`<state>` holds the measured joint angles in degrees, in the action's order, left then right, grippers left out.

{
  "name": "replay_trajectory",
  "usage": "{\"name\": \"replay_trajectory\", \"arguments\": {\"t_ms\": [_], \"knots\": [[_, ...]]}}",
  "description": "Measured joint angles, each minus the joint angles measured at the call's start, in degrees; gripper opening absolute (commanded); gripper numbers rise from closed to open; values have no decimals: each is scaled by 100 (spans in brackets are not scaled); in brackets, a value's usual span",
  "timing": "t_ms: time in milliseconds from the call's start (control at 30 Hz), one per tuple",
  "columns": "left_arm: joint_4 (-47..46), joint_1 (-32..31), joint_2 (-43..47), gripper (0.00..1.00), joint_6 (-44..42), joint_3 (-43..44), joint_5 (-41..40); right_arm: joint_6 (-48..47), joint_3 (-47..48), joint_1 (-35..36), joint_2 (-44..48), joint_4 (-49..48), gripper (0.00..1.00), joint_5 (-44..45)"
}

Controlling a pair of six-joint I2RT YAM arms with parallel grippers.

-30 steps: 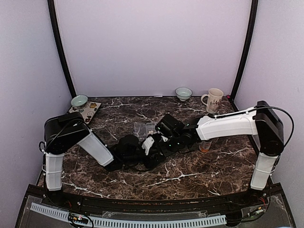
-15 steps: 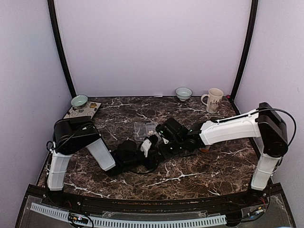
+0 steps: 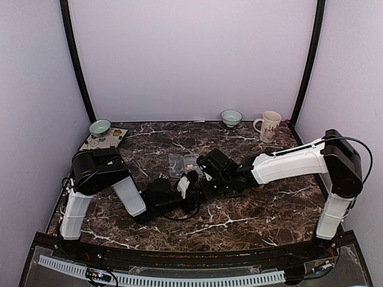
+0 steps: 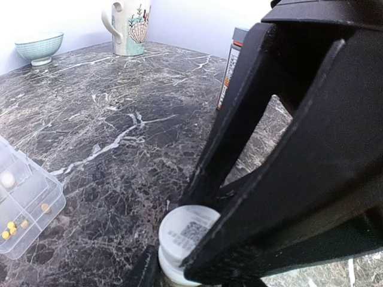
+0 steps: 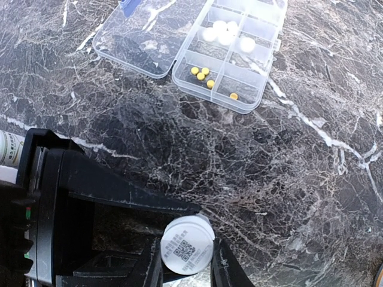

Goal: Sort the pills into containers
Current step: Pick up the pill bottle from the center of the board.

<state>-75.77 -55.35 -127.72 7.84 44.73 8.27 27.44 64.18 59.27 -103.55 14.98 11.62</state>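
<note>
At mid-table, found left gripper (image 3: pixel 178 190) and right gripper (image 5: pixel 187 268) both on one small white bottle (image 5: pixel 187 251). Recorded left gripper clenched on the bottle's body, right fingers (image 5: pixel 220 272) pressed to either side of its cap, QR label facing up. Located pill box (image 5: pixel 258 76) just beyond the grippers on the marble table (image 3: pixel 257 209), clear lid (image 5: pixel 143 42) lying flat open beside it. Noted several white pills (image 5: pixel 226 37) in its compartments, small yellow pills (image 5: pixel 200 73) in neighbouring ones. Saw orange bottle (image 4: pixel 232 60) standing apart; mug (image 4: pixel 128 24) and bowl (image 4: pixel 39 46) near the back edge.
</note>
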Motion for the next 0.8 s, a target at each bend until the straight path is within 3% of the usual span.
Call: {"name": "replay_trajectory", "arguments": {"t_ms": [400,800], "knots": [[-160,-4,-7,17,35,-103,63,13,-4,33,-4,-37,27,-4],[26,2,127,17,-26,-164,177,28,-2,37,-7,4,39,-55]]}}
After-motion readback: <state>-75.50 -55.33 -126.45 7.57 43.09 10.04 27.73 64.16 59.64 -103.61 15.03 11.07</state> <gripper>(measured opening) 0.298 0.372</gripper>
